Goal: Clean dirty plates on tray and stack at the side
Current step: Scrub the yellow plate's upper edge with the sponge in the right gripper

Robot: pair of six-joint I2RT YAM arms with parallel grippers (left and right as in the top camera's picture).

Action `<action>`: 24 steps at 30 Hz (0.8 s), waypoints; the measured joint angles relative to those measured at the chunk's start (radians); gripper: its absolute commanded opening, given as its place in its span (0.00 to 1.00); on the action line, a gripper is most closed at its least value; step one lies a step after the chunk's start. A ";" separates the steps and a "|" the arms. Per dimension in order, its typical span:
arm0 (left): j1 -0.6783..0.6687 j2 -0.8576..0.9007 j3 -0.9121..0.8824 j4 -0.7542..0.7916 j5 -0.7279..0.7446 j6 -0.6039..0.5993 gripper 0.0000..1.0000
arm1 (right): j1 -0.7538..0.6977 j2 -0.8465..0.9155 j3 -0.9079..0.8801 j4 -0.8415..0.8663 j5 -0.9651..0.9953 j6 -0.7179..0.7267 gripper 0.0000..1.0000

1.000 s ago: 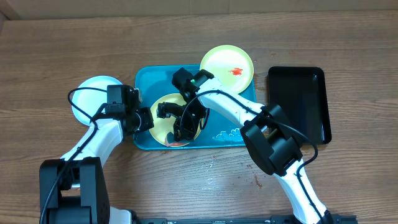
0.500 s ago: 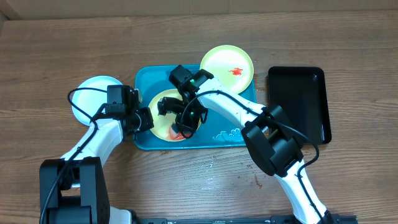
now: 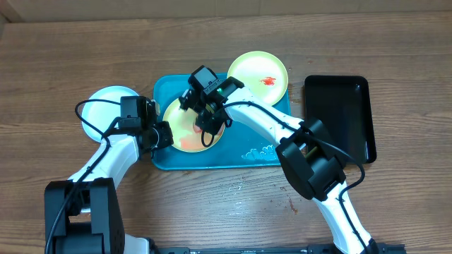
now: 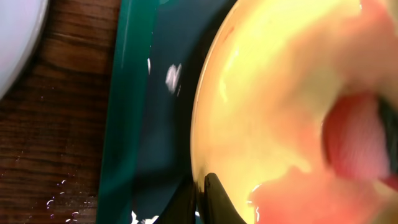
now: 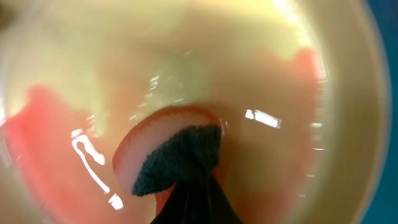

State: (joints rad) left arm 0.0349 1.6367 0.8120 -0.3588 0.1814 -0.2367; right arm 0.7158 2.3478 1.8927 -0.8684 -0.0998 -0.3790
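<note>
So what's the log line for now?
left claw: shut on cream plate | right claw: shut on sponge against plate | plate: sauce-smeared, in turquoise tray

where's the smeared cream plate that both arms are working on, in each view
Overhead: the round cream plate smeared with red sauce sits left of centre in the turquoise rectangular plastic tray.
Left wrist: it fills the right half.
Right wrist: it fills nearly the whole picture, a dark sponge on it.
Shared landmark: that tray, a band left of the plate in left wrist, a blue top-right corner in right wrist.
</note>
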 measured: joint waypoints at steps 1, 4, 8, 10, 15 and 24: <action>0.000 0.000 0.000 0.000 0.000 0.000 0.04 | -0.002 0.000 0.000 0.015 0.021 0.034 0.04; 0.000 0.000 0.000 -0.001 0.000 0.000 0.04 | -0.006 0.000 0.000 0.048 0.084 0.144 0.04; 0.000 0.000 0.002 -0.005 0.000 0.000 0.04 | -0.013 0.002 0.000 0.082 0.156 0.316 0.04; 0.000 0.000 0.002 -0.006 0.000 0.000 0.04 | -0.017 0.003 0.000 0.101 0.177 0.414 0.04; 0.001 0.000 0.002 -0.011 0.005 0.000 0.04 | -0.017 0.012 0.000 0.169 0.159 0.540 0.07; 0.011 0.000 0.002 -0.013 0.032 0.001 0.04 | -0.030 0.020 -0.004 0.272 -0.042 0.586 0.07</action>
State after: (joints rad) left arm 0.0460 1.6367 0.8143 -0.3721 0.2131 -0.2359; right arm 0.6857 2.3680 1.8885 -0.5968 -0.1421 0.2066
